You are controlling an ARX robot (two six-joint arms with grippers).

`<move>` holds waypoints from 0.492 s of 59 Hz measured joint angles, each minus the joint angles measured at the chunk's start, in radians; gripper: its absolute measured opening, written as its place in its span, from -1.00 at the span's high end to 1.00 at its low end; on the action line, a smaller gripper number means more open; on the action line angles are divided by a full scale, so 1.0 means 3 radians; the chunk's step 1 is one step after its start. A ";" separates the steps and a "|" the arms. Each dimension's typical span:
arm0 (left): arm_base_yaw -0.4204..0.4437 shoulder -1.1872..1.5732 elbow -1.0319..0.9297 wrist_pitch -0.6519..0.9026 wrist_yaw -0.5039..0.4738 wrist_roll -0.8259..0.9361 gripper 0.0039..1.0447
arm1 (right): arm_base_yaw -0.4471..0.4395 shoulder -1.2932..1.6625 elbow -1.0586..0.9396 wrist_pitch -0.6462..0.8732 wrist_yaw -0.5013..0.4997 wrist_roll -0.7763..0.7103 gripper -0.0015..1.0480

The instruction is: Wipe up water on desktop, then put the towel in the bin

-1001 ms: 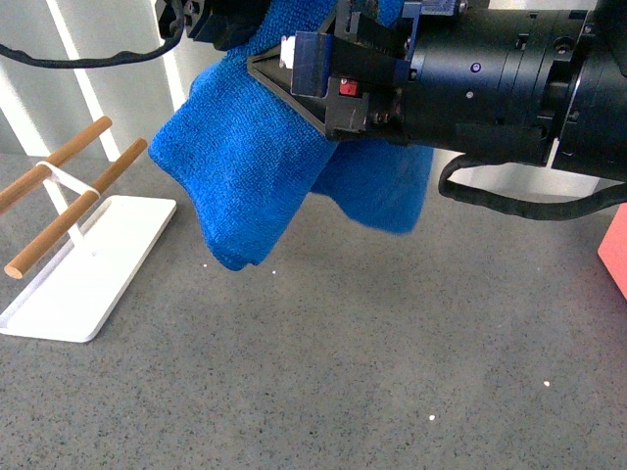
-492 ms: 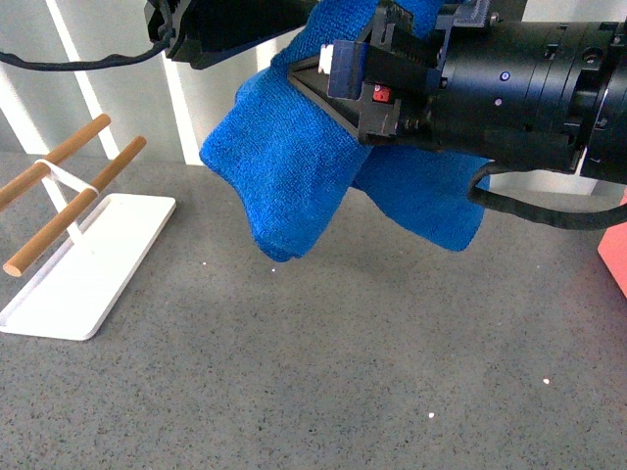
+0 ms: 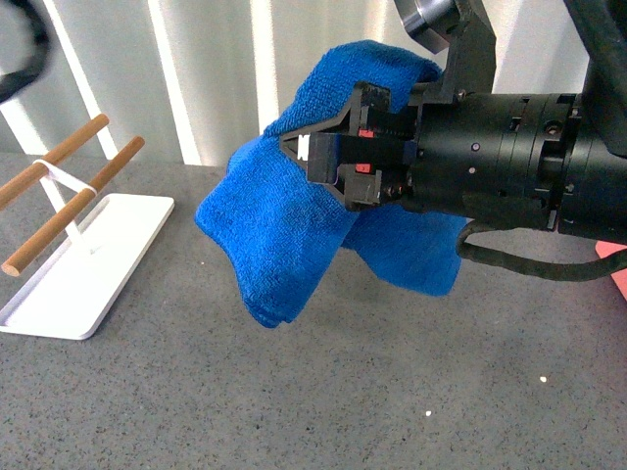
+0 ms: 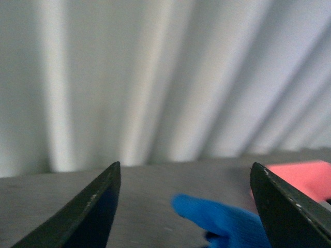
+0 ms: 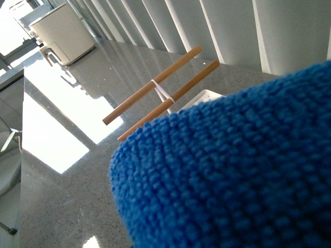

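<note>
The bright blue towel [image 3: 284,235] hangs bunched above the speckled grey desktop [image 3: 294,392], and my right gripper [image 3: 312,157] is shut on its upper folds. In the right wrist view the towel [image 5: 232,170] fills most of the picture and hides the fingers. My left gripper [image 4: 184,164] is open, nothing between its two dark fingers [image 4: 98,206]; beyond them lie a tip of the towel [image 4: 222,222] and a corner of the pink bin [image 4: 300,175]. A sliver of the bin [image 3: 615,264] shows at the right edge of the front view. No water is visible on the desktop.
A flat white tray [image 3: 78,264] carrying two wooden rods [image 3: 69,186] stands at the left of the desktop. A pleated white curtain [image 3: 206,78] closes the back. The right wrist view shows a white appliance [image 5: 59,31] far off on the desktop.
My right gripper has come lower with the towel, which now hangs nearer the desktop. The left arm has moved to the top left corner of the front view.
</note>
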 joint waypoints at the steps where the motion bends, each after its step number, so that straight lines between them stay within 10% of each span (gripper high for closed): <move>1: 0.0056 -0.0078 -0.0109 0.0037 -0.0028 0.0038 -0.01 | 0.0000 0.0000 0.0000 0.0000 -0.0001 0.0000 0.90; 20: 0.0525 -0.0758 -0.1108 0.0228 0.0313 0.0184 0.94 | 0.0009 0.0000 0.0001 0.0001 0.0005 0.0003 0.90; 29: 0.0718 -0.1127 -0.1469 0.0231 0.0496 0.0219 0.93 | -0.0029 0.0000 -0.0001 0.0001 0.0010 0.0001 0.90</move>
